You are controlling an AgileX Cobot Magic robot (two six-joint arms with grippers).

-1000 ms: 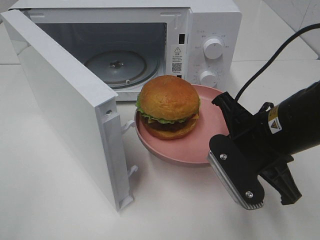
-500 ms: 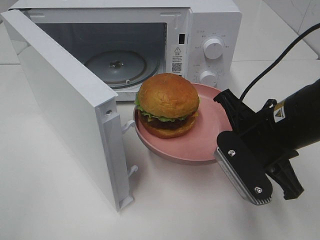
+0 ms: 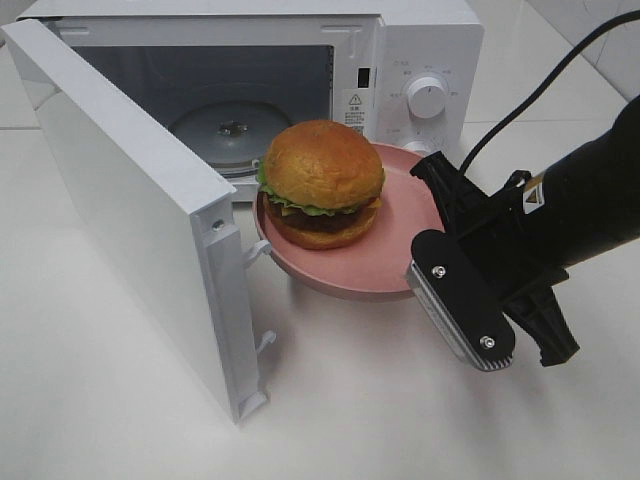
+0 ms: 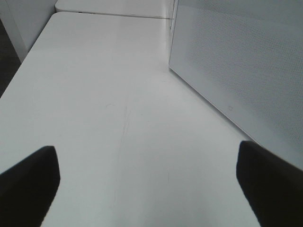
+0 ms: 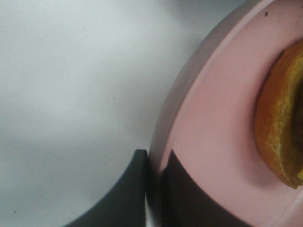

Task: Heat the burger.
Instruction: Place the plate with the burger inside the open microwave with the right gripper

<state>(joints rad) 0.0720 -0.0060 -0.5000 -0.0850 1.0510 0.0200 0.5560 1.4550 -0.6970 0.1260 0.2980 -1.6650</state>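
Note:
The burger (image 3: pixel 322 180), with a golden-brown bun, dark patty and green lettuce, sits on a pink plate (image 3: pixel 390 255). The plate is held off the table in front of the open microwave (image 3: pixel 425 50). My right gripper (image 3: pixel 425 228) is shut on the plate's right rim. In the right wrist view its fingers (image 5: pixel 128 198) pinch the plate rim (image 5: pixel 208 123), with the edge of the bun (image 5: pixel 279 123) beyond. My left gripper (image 4: pixel 147 184) is open and empty over bare table, and does not show in the exterior view.
The microwave door (image 3: pixel 130 200) swings out to the left, and its outer face shows in the left wrist view (image 4: pixel 236 61). The glass turntable (image 3: pixel 235 130) lies inside the cavity. Two knobs (image 3: pixel 427 97) are on the right panel. The white table (image 3: pixel 100 400) extends in front.
My right gripper has lifted the plate with the burger and carried it left and back, closer to the microwave opening.

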